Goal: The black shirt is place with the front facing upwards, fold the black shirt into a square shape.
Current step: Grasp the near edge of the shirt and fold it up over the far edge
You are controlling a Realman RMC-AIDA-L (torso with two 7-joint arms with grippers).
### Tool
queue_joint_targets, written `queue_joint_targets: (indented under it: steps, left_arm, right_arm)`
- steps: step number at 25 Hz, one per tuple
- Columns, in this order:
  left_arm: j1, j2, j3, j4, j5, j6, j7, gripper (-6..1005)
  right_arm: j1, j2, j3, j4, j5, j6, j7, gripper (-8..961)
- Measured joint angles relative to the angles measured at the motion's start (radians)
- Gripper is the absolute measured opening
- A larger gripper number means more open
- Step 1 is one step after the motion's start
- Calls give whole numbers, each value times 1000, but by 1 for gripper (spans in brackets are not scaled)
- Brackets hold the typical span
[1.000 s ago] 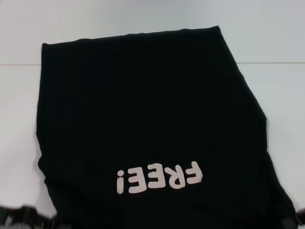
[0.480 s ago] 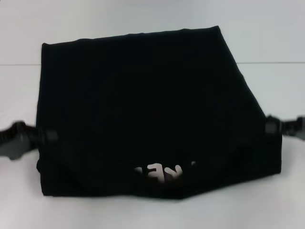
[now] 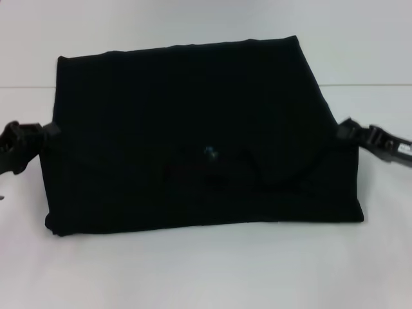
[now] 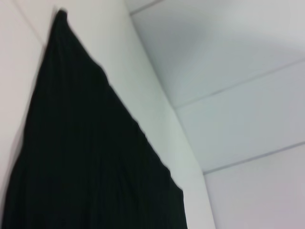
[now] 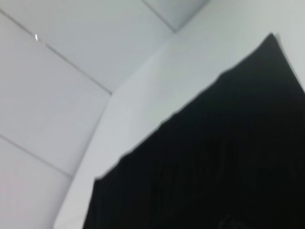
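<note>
The black shirt lies on the white table, its near part doubled over towards the far side. The "FREE!" letters are hidden under the fold. The neck opening and small blue neck label show on top. My left gripper is at the left end of the folded-over layer and my right gripper at its right end, each shut on the cloth. The shirt also shows in the left wrist view and the right wrist view.
A seam in the white table runs across behind the shirt's middle. Bare table lies in front of the fold and on both sides. The white table and pale panels beyond it fill the rest of both wrist views.
Both grippers have moved away from the near edge towards the far side, carrying the shirt's near end over itself. The letters have gone under the fold and the neck label now shows.
</note>
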Motion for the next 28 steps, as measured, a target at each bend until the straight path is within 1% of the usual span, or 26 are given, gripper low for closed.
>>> queue_joint_targets:
  steps: [2,5,9,12,19,24,26,28]
  left_arm:
    - [-9,-5,0,-2,-25,-25,12,19]
    - [-23,-12,0,-11,-61,-67,40,19]
    - [-41,-33,0,-19,-120,-132,100,19]
    - [-57,-48,4,-21,-138,-188,141,19]
    - [-81,-83,9,-22,-140,-306,227,19]
    - [-101,-104,11,-22,-140,-363,253,20]
    - [-108,-121,16,-22,-140,-403,263,20]
    - [-116,-135,18,-22,-146,-451,278,21]
  right_arm:
    - [1,11,0,1,55,20,-32,48]
    - [9,20,-2,1,115,42,-63,48]
    - [36,35,-8,3,150,97,-103,47]
    - [60,45,-11,17,151,142,-129,47]
    - [90,51,-13,63,158,235,-196,48]
    - [110,54,-17,94,161,300,-240,49]
    - [120,55,-27,107,161,334,-263,49]
    - [127,57,-44,118,161,371,-287,83]
